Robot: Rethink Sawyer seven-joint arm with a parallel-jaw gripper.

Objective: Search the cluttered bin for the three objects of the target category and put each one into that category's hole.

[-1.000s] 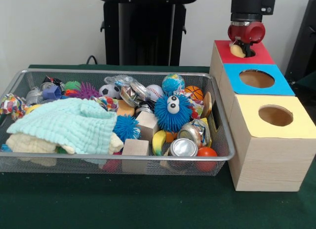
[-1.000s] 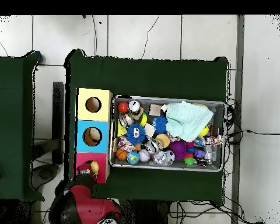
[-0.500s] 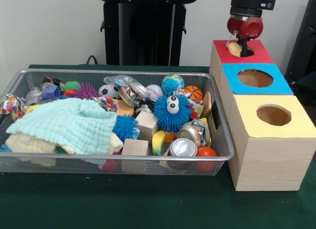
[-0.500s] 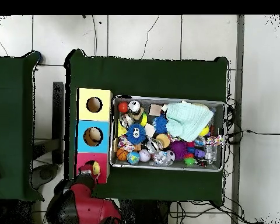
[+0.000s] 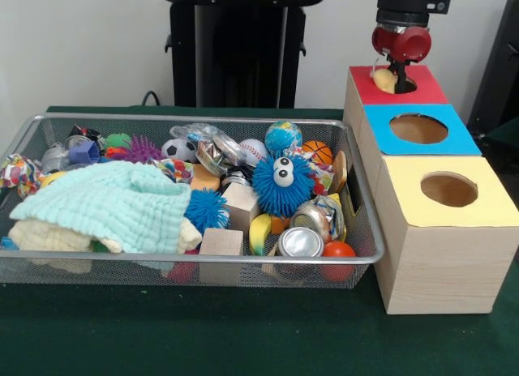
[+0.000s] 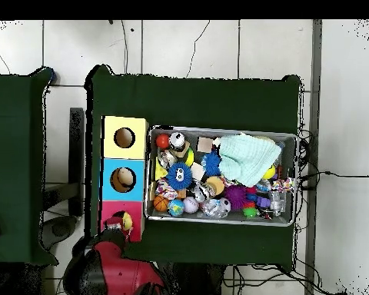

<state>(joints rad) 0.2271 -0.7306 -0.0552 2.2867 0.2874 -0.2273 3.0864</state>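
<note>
Right at the rim of the round hole in the red-topped wooden box point(image 5: 422, 86) sits a small pale yellow rounded object point(image 5: 385, 79), half over the opening, on the side nearer the wire mesh bin point(image 5: 203, 267). The red and black gripper point(image 5: 400, 68) hangs directly above the hole, so the object lies just beside and below it; whether the jaws are apart or together cannot be told. Its long axis is unclear. No writing is readable anywhere.
</note>
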